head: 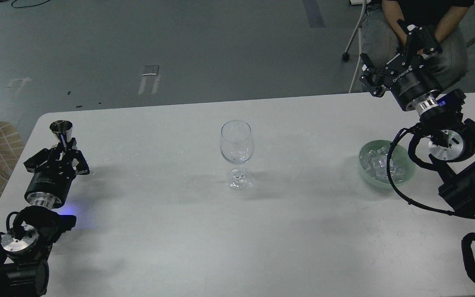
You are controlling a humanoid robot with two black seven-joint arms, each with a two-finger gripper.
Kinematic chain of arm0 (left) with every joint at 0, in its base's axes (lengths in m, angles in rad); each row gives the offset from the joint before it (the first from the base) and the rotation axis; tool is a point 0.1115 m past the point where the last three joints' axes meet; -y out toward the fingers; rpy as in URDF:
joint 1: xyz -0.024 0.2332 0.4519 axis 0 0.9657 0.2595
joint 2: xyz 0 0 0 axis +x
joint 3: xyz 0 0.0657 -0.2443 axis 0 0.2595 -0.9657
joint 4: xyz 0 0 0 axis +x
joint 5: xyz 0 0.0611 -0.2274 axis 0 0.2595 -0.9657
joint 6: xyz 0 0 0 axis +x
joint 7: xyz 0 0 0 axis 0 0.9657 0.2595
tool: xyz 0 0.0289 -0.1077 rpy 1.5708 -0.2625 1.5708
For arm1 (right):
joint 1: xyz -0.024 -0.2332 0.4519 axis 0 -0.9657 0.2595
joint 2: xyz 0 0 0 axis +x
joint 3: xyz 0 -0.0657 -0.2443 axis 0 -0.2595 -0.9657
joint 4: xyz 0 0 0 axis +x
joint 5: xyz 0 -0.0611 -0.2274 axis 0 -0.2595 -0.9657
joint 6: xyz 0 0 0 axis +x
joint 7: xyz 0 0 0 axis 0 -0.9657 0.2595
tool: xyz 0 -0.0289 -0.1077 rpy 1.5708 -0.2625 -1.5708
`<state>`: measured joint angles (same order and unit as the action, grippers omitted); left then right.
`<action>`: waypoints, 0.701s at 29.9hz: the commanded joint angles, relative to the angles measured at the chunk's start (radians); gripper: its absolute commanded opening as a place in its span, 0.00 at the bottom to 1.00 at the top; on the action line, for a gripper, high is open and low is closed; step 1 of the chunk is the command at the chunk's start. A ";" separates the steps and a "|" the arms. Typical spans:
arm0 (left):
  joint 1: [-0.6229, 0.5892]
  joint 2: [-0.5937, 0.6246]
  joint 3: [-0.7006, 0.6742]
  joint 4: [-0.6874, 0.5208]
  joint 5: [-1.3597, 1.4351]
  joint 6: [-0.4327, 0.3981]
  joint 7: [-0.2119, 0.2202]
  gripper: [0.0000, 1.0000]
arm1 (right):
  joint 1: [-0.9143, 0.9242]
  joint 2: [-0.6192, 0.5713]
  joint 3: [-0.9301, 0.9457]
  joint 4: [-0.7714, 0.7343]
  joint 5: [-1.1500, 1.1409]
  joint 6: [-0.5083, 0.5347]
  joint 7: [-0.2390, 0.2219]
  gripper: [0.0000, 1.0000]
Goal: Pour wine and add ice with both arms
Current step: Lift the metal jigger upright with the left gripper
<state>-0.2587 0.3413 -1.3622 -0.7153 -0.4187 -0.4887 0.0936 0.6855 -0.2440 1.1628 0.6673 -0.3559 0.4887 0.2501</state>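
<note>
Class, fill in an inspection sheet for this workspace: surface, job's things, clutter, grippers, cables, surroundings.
Surface: white table, bare apart from the items below.
Job's things: empty-looking wine glass upright at centre; ice heaped in a pale green bowl; metal jigger.
Clutter: nothing seen.
Grippers: left gripper shut on the jigger; right gripper open, raised beyond the bowl.
Cables: black cable loops over the bowl's rim.
Surroundings: seated person behind the table; grey floor.
</note>
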 commanded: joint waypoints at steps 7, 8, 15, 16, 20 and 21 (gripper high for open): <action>-0.005 -0.001 0.002 -0.001 0.000 0.000 -0.006 0.12 | 0.000 0.003 0.000 0.000 0.000 0.000 0.000 1.00; -0.005 -0.001 0.002 -0.001 0.000 0.000 -0.006 0.12 | 0.000 0.003 0.000 0.000 0.000 0.000 0.000 1.00; -0.007 -0.001 0.002 -0.003 0.000 0.000 -0.012 0.03 | 0.006 0.002 0.001 -0.002 0.000 0.000 0.000 1.00; -0.008 -0.001 0.002 -0.004 0.000 0.000 -0.012 0.03 | 0.006 0.002 0.001 -0.002 0.000 0.000 0.000 1.00; -0.007 -0.001 0.002 -0.004 0.003 0.000 -0.034 0.00 | 0.006 0.000 0.000 -0.002 0.000 0.000 0.000 1.00; -0.007 0.001 0.003 -0.004 0.005 0.000 -0.040 0.00 | 0.006 0.002 0.000 -0.003 0.000 0.000 0.000 1.00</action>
<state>-0.2662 0.3405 -1.3606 -0.7192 -0.4187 -0.4887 0.0738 0.6918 -0.2435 1.1642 0.6657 -0.3559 0.4887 0.2501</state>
